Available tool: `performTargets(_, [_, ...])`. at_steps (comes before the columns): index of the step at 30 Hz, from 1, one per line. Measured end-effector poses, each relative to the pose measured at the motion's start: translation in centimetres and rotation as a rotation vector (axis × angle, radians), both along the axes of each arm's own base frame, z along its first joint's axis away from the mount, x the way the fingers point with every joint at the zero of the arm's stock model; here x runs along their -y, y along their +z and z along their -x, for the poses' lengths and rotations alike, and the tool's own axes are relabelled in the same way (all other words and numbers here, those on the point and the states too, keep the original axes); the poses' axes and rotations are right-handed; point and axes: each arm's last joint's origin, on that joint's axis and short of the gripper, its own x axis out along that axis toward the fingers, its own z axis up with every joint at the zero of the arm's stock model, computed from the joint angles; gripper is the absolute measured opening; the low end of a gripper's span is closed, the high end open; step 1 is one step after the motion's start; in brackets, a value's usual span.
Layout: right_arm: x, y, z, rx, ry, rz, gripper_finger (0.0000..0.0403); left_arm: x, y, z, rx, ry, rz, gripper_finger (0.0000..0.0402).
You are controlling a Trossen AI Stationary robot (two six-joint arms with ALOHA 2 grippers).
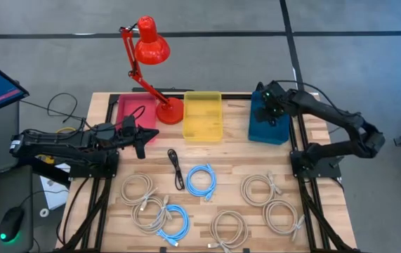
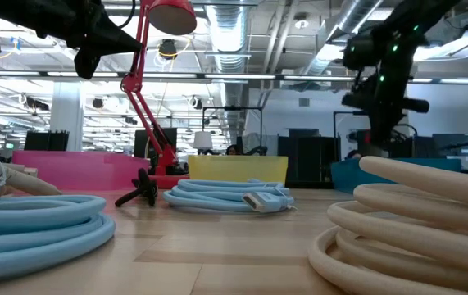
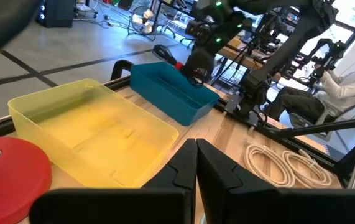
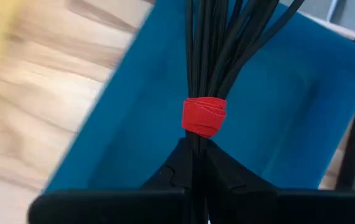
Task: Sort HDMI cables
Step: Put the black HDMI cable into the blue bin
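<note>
My right gripper (image 4: 199, 155) is over the blue bin (image 1: 269, 125) at the table's far right, shut on a thin black cable bundle (image 4: 217, 43) bound by a red tie (image 4: 204, 116). My left gripper (image 3: 196, 163) is shut and empty, near the pink tray (image 1: 131, 112). On the table lie a second black bundle (image 1: 176, 169), two light blue coils (image 1: 201, 179) (image 1: 174, 223) and several beige coils (image 1: 260, 188) (image 1: 138, 190). My right gripper pinches the black bundle between its two fingers just beside the red tie (image 4: 196, 140). The strands run on ahead of the fingertips, along the fingers, over the blue bin's inside. Whether the bundle's far end touches the bin's floor I cannot tell.
A yellow bin (image 1: 203, 116) stands between the pink tray and the blue bin at the far edge. A red desk lamp (image 1: 151, 46) stands with its base (image 1: 170, 110) between the pink tray and the yellow bin. A seated person (image 3: 345, 81) is beyond the table's right side.
</note>
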Motion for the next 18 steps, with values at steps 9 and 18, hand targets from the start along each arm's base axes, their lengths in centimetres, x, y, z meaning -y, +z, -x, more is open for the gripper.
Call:
performTargets(9, [2.7,-4.1,-0.5,-0.138,-0.01,-0.128,0.0005,0.0,0.0,0.0,0.0,0.0,0.0,0.001])
performTargets(18, [3.8,-6.9,-1.4,-0.168,-0.005,-0.197,0.0005,0.0,0.0,0.0,0.0,0.0,0.0,0.001])
